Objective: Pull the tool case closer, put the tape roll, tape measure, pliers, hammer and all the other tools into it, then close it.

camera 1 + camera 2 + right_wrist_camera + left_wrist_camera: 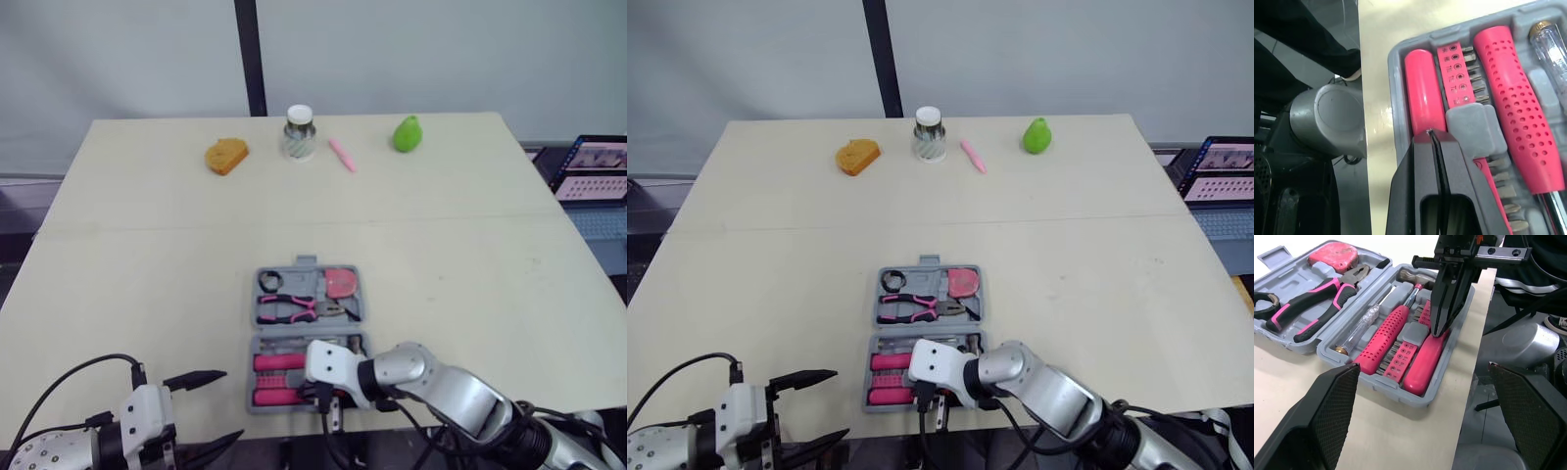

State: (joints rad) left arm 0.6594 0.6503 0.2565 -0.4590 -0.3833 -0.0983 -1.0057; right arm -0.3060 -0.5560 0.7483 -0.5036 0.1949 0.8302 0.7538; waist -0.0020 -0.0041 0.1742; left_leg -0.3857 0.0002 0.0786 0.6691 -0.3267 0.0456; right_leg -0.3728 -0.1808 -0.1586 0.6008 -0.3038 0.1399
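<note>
the open tool case (1386, 387) is lying at the table's (441, 255) near edge, directly under the right gripper (1431, 132). its fingers, pressed together, are touching the smooth pink handle (1422, 88) in the case's near half. the left gripper (230, 403) is hovering beside the case, fingers spread wide, holding nothing.

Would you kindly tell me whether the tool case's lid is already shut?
No, the tool case lies open, with the pliers and tape measure showing in its far half.
</note>
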